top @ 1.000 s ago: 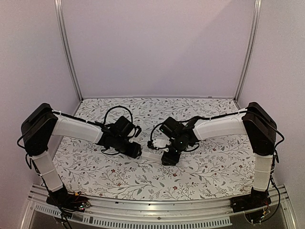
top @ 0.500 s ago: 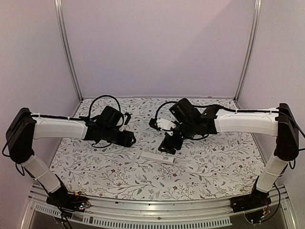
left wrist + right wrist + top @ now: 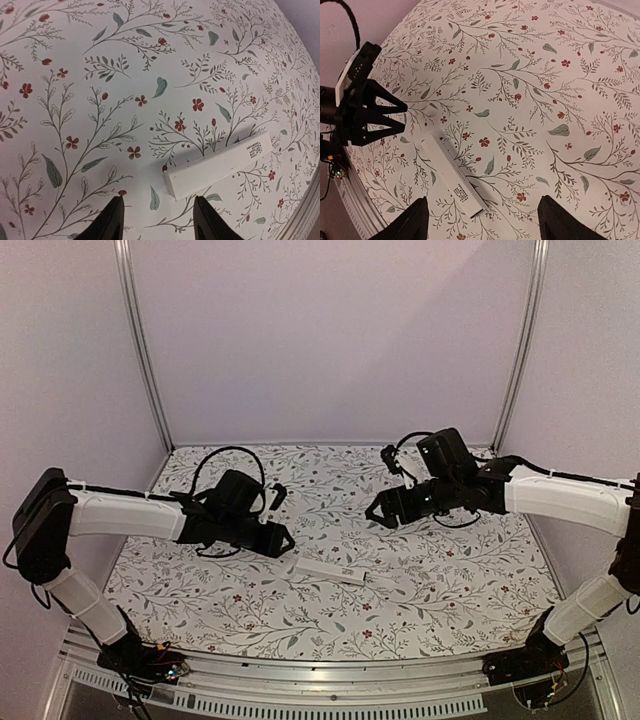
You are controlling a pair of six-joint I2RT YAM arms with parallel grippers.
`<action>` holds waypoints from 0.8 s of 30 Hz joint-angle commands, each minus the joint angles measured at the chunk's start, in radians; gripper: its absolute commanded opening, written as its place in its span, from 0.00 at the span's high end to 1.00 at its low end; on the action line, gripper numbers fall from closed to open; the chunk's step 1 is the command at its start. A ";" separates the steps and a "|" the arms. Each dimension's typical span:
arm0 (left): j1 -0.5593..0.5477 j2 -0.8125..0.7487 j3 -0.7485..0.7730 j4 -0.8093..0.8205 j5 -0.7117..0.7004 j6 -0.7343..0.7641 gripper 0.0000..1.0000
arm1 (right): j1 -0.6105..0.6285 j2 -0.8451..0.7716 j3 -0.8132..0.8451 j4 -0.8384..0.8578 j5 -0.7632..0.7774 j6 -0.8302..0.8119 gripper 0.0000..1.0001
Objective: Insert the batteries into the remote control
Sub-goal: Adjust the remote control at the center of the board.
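Remote control (image 3: 330, 570): slim white bar, dark printed patch near one end | left pincer (image 3: 158, 201) released | right pincer (image 3: 482, 199) released

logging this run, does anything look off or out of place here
Nothing stands out. The remote control lies flat on the table, with no visible damage. The left gripper and right gripper hang open and empty, apart from it. No loose batteries show in any view.
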 commanded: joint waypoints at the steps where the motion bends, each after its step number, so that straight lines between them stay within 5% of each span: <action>1: -0.042 0.044 0.039 -0.011 -0.002 0.004 0.54 | -0.005 0.035 -0.080 -0.017 -0.131 0.300 0.32; 24: -0.088 0.173 0.134 -0.091 -0.063 0.026 0.64 | 0.022 0.234 -0.225 0.260 -0.244 0.600 0.51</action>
